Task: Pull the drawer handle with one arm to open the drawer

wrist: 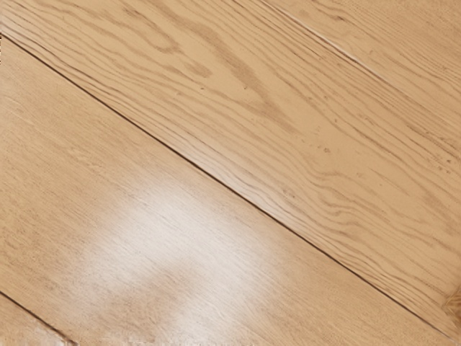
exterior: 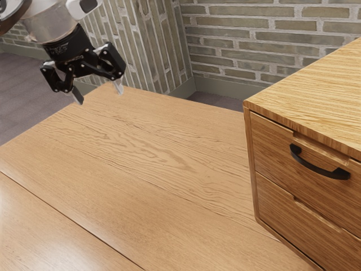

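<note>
A wooden cabinet [exterior: 316, 96] stands at the exterior view's right, on the wooden table [exterior: 141, 169]. Its upper drawer [exterior: 282, 152] carries a curved black handle [exterior: 318, 165] and sits flush with the cabinet front. A second, lower drawer front [exterior: 304, 226] lies beneath it. My gripper [exterior: 97, 93] hangs at the upper left, well above the table and far from the handle. Its two fingers are spread apart with nothing between them. Below my hand, the wrist view looks down on bare table planks [wrist: 230, 173].
A brick wall [exterior: 254, 34] runs behind the table, with grey floor [exterior: 22, 96] at the far left. A seam between table planks [exterior: 62, 209] crosses the near left.
</note>
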Tool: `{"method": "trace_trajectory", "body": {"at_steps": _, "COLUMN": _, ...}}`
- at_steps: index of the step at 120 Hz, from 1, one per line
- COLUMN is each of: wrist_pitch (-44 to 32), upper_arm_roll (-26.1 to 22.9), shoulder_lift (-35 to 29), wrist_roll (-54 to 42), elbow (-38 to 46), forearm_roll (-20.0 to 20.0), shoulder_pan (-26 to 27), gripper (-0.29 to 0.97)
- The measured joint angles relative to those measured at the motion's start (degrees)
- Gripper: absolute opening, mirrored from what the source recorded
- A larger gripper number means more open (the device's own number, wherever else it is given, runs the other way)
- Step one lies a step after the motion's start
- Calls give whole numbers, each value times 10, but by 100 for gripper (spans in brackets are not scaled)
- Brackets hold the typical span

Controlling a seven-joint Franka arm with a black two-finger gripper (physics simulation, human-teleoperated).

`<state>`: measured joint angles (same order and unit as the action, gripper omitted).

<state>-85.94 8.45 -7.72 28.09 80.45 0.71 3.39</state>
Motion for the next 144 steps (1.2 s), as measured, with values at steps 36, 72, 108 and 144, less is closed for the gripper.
{"method": "trace_trajectory", "body": {"at_steps": 36, "wrist_pitch": -17, "upper_arm_roll": -7, "shoulder_lift": 17, "wrist_roll": 247, "elbow": 4, "forearm_roll": -20, "shoulder_pan": 46, "gripper": 68}}
{"method": "trace_trajectory", "body": {"at_steps": 72, "wrist_pitch": -207, "upper_arm_roll": -87, "shoulder_lift": -79, "wrist_roll": 415, "elbow": 200, "forearm_roll": -32, "shoulder_pan": 116, "gripper": 68}}
{"method": "trace_trajectory", "body": {"at_steps": 108, "wrist_pitch": -342, "upper_arm_roll": -96, "shoulder_lift": -53, "wrist_roll": 544, "elbow": 232, "forearm_roll": -43, "shoulder_pan": 181, "gripper": 68}}
{"method": "trace_trajectory", "body": {"at_steps": 144, "wrist_pitch": -419, "upper_arm_roll": -140, "shoulder_lift": -36, "wrist_roll": 644, "elbow": 253, "forearm_roll": -38, "shoulder_pan": 181, "gripper": 68}}
